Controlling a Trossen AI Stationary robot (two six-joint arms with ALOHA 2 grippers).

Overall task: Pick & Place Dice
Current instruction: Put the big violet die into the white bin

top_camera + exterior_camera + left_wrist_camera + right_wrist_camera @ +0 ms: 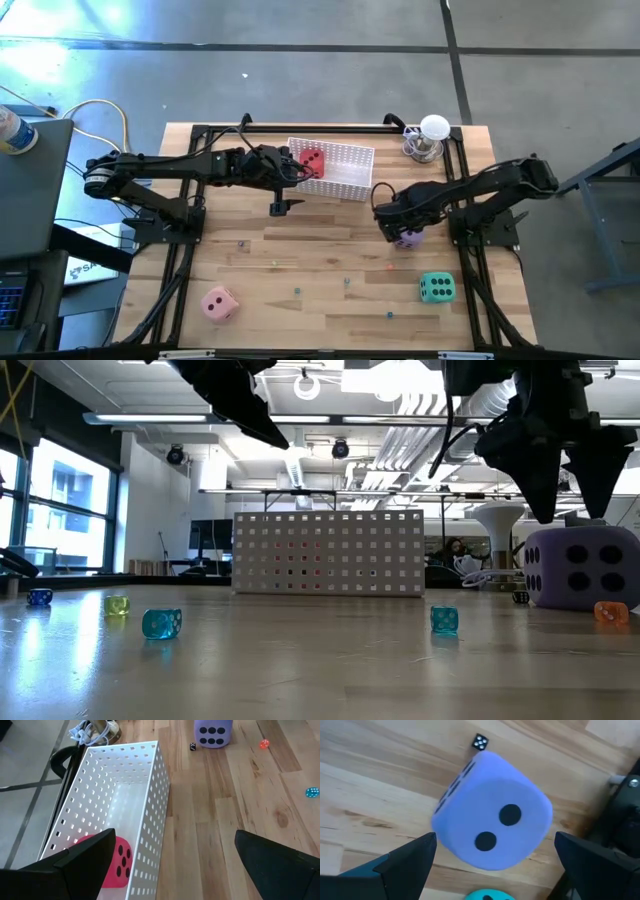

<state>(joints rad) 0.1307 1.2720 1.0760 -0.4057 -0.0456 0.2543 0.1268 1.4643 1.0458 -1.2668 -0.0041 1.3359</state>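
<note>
The red die (116, 864) lies inside the white perforated basket (340, 170), on its floor. My left gripper (175, 840) is open and hovers over the basket's near end (282, 190), touching nothing. The purple die (492, 810) rests on the table (580, 565). My right gripper (495, 840) is open just above it, one finger on each side, clear of it (400, 222). The green die (436, 288) sits near the table's near right corner. The pink die (219, 303) sits near its near left corner.
Several tiny dice are scattered on the wood, among them a teal one (444, 619), a blue one (161, 623) and an orange one (611, 612) beside the purple die. A white lamp-like object with cables (430, 140) stands at the far right corner. Black frame rails (180, 250) edge the table.
</note>
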